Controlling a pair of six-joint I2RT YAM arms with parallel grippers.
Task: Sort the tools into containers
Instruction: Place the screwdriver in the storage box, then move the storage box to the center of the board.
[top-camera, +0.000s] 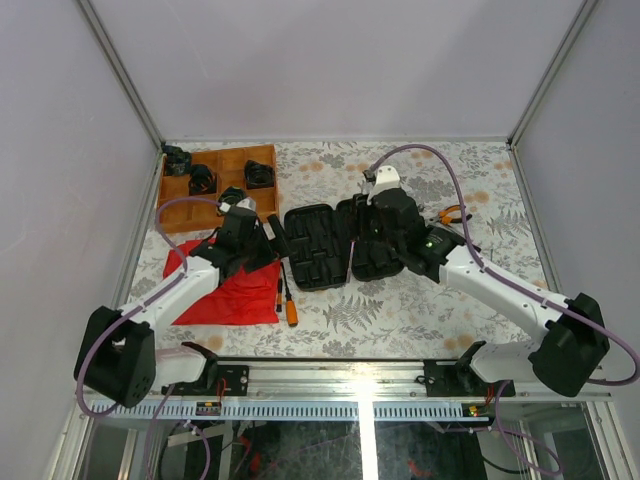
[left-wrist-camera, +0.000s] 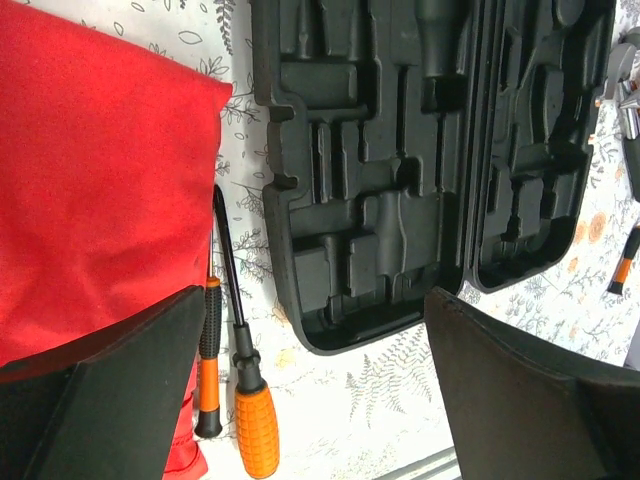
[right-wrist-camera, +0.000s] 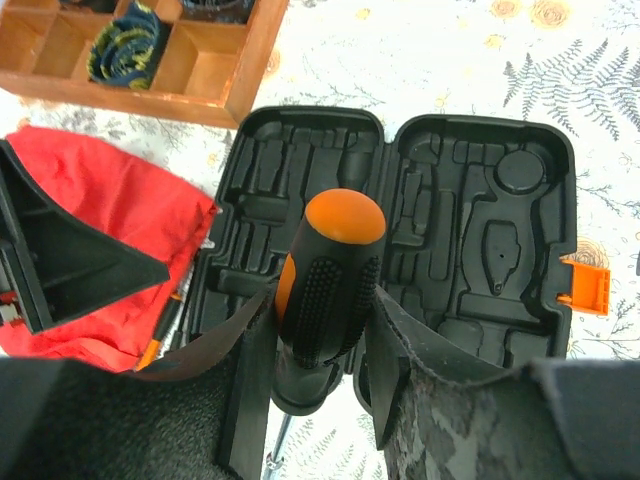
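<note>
a: right fingers (right-wrist-camera: 425, 360) sit closest, black and padded, at the bottom of the right wrist view. what are they doing?
b: pinching. the right gripper (right-wrist-camera: 322, 310) is clamped on the thick driver (right-wrist-camera: 330, 270), one pad on each side of its black grip. the orange butt points at the lens and the metal shaft drops out below.
a: over what?
b: over the case (right-wrist-camera: 470, 220), which lies open and flat on the table (top-camera: 400, 300), both moulded halves facing up. its orange latch (right-wrist-camera: 585, 285) sticks out from the right half's edge.
a: and the left gripper (left-wrist-camera: 315, 330)?
b: spread wide, gripping nothing. its fingers (left-wrist-camera: 110, 390) frame the case's left half in the wrist view. from above it hangs just left of the case, over the cloth (left-wrist-camera: 100, 180).
a: any tools there?
b: two, side by side on the table between the cloth and the case, apart from the case. the long driver (left-wrist-camera: 248, 375) has a black shaft and an orange handle. the slim driver (left-wrist-camera: 208, 360) lies just beside it, along the cloth's edge.
a: touching the cloth?
b: can't tell.
a: anything else?
b: the tray (top-camera: 215, 185) at the far left, with dark things in its compartments. a small orange-handled tool (top-camera: 455, 214) lies on the table right of the case, too small to name.
</note>
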